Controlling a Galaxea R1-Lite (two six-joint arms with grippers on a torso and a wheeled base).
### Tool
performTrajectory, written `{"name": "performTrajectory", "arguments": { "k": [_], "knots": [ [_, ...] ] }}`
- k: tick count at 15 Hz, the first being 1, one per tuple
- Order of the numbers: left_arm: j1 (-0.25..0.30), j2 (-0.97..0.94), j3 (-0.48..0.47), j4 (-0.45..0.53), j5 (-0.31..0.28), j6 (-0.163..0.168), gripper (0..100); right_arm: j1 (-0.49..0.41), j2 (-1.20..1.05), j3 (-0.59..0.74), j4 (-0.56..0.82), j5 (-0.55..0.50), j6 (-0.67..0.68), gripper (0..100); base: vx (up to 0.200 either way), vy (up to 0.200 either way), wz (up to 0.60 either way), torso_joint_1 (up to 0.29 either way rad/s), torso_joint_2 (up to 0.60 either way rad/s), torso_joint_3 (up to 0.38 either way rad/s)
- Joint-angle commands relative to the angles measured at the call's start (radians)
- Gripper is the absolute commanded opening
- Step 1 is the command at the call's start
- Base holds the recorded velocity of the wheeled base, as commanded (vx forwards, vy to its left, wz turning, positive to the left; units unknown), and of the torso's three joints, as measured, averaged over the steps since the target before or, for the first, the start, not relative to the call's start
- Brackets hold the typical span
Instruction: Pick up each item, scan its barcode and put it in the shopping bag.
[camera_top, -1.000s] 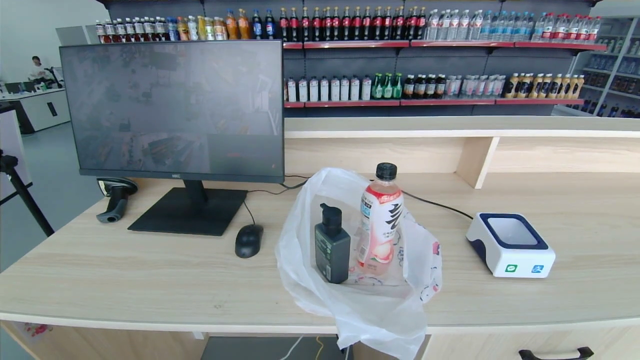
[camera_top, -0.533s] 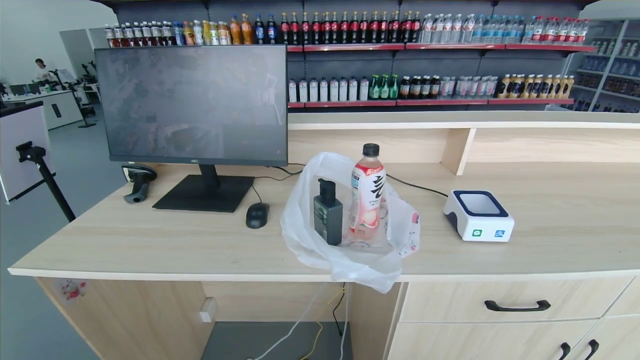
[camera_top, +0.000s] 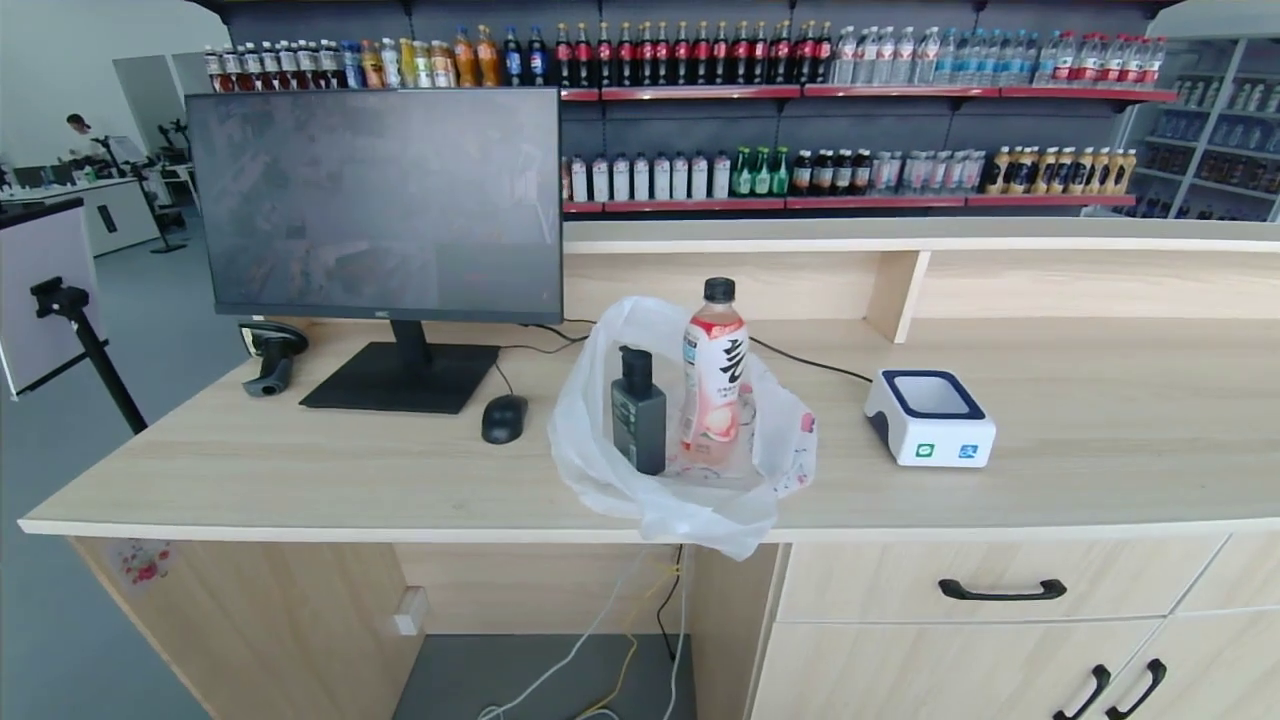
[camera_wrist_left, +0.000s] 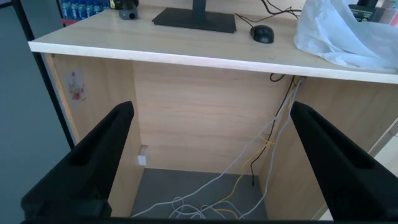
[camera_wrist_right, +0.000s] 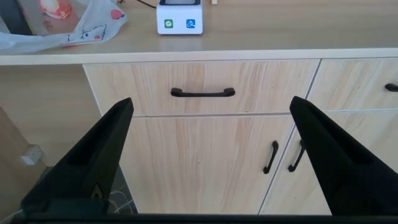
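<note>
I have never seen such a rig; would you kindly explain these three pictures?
This is a wheeled robot with two arms at a shop counter. The head camera looks down on it: a shopping bag holds a dark pump bottle and a pink drink bottle, with a white scanner box to the right and a monitor and mouse to the left. Each wrist camera looks out through its own gripper: the left gripper and right gripper hang low before the counter, open and empty.

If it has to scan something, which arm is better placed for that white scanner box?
Right, probably. The right gripper hangs open before the drawers, with the white scanner on the counter almost straight ahead. The left gripper faces the gap under the counter, on the far side of the shopping bag.
</note>
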Motion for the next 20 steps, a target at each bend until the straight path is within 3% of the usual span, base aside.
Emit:
{"name": "performTrajectory", "arguments": {
  "k": [1,9,13,15,20],
  "knots": [
    [0.0,0.0,0.0,0.0,0.0,0.0,100,0.0,0.0,0.001,0.0,0.0,0.002,100,0.0,-0.2,0.0,0.027,0.01,-0.002],
    [0.0,0.0,0.0,0.0,0.0,0.0,100,0.0,0.0,-0.001,0.0,0.0,0.004,100,0.0,-0.2,0.0,0.0,0.0,0.004],
    [0.0,0.0,0.0,0.0,0.0,0.0,100,0.0,0.0,0.001,-0.002,0.0,0.014,100,0.0,-0.2,-0.6,0.005,0.0,0.001],
    [0.0,0.0,0.0,0.0,0.0,0.0,100,0.0,0.0,0.001,-0.002,0.0,0.014,100,0.0,-0.2,0.0,0.002,-0.01,0.005],
    [0.0,0.0,0.0,0.0,0.0,-0.002,100,0.0,0.0,0.001,-0.002,0.0,0.004,100,0.0,0.0,0.0,0.0,0.0,0.0]
  ]
}}
